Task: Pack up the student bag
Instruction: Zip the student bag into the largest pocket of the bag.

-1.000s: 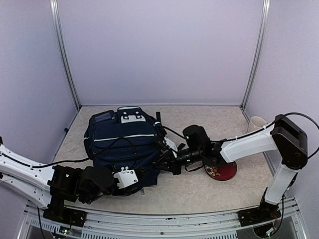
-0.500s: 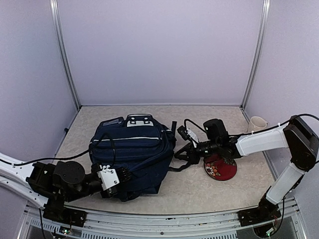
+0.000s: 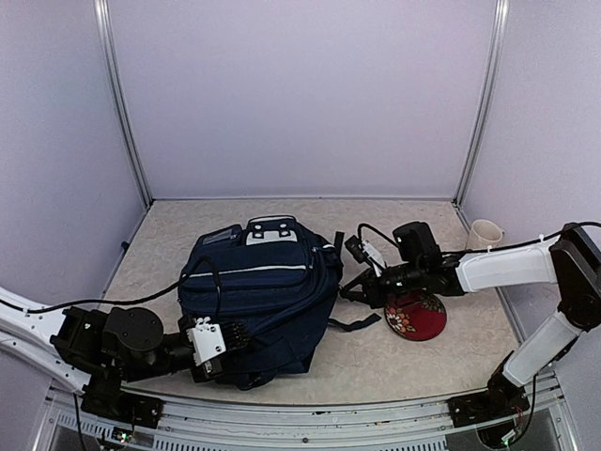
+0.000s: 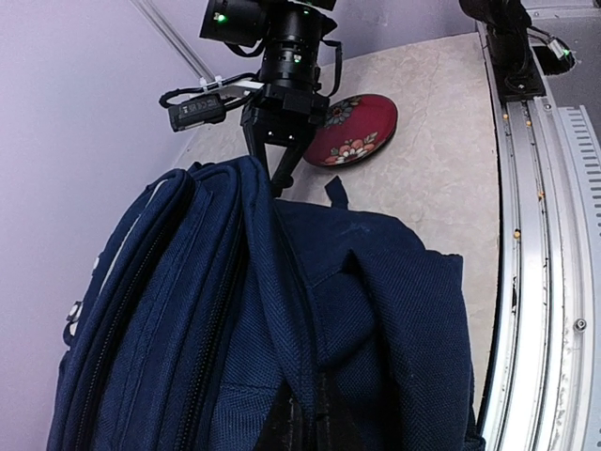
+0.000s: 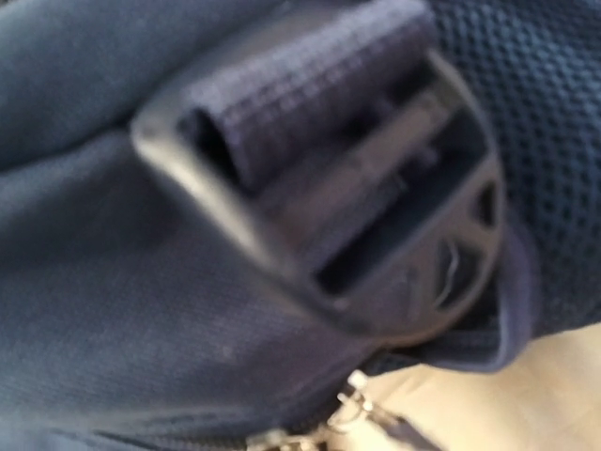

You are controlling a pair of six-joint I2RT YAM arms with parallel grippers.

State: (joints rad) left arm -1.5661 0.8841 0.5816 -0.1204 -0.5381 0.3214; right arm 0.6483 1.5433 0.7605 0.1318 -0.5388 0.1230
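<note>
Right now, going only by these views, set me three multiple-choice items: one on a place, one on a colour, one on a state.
1. Where does the red dish lie?
A. on top of the bag
B. on the table, right of the student bag
C. against the left wall

2. What is the bag's main colour?
A. dark navy
B. green
C. yellow

3. How does the right gripper stand?
A. wide open, high above the table
B. out of every view
C. shut, its tips at the bag's edge

Key: B, the top view shows the dish beside the bag, under the right arm; A, navy fabric fills both wrist views; C, the left wrist view shows the fingers together at the bag.
</note>
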